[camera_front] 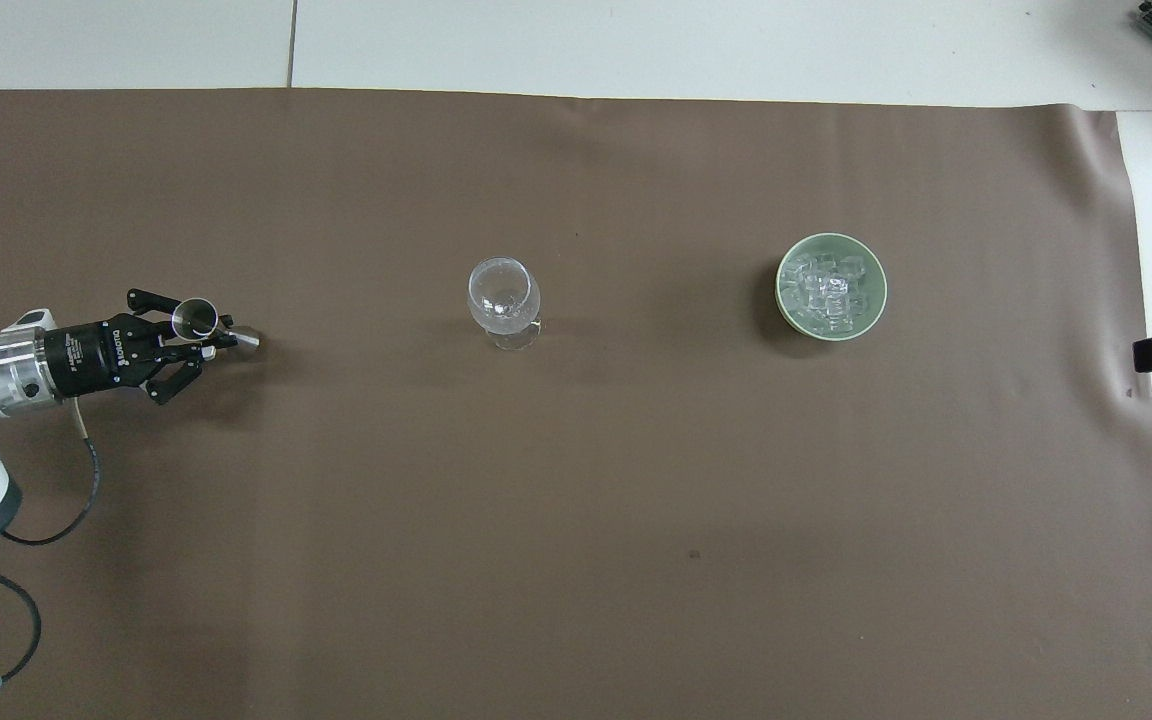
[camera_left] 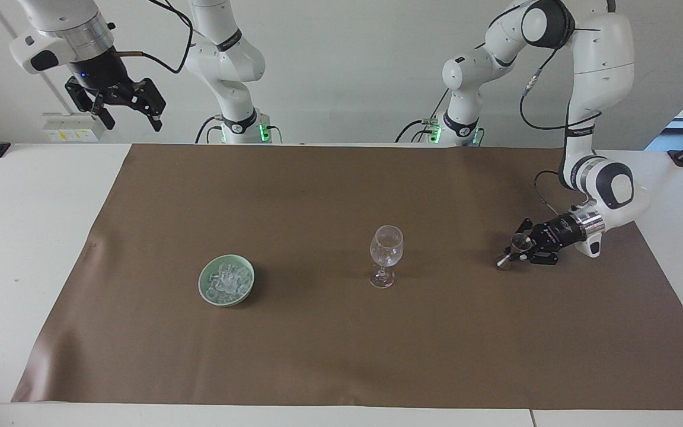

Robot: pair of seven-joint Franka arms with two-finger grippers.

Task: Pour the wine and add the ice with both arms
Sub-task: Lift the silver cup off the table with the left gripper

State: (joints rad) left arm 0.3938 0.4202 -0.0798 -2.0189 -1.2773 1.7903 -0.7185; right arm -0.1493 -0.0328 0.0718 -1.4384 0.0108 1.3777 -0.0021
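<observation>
A clear stemmed wine glass (camera_left: 386,246) stands upright mid-mat; the overhead view shows it too (camera_front: 503,296). A pale green bowl (camera_left: 201,283) (camera_front: 880,300) toward the right arm's end holds a heap of clear ice (camera_left: 227,279) (camera_front: 828,290). My left gripper (camera_left: 522,252) (camera_front: 198,336) lies nearly level, low over the mat at the left arm's end. It is shut on a small metal jigger (camera_left: 518,242) (camera_front: 194,318) that is tilted. My right gripper (camera_left: 131,121) waits high above the table's corner, open and empty.
A brown mat (camera_left: 341,356) (camera_front: 576,560) covers most of the white table (camera_left: 27,237). The glass stands between the bowl and the left gripper, well apart from both. A black cable hangs off the left wrist.
</observation>
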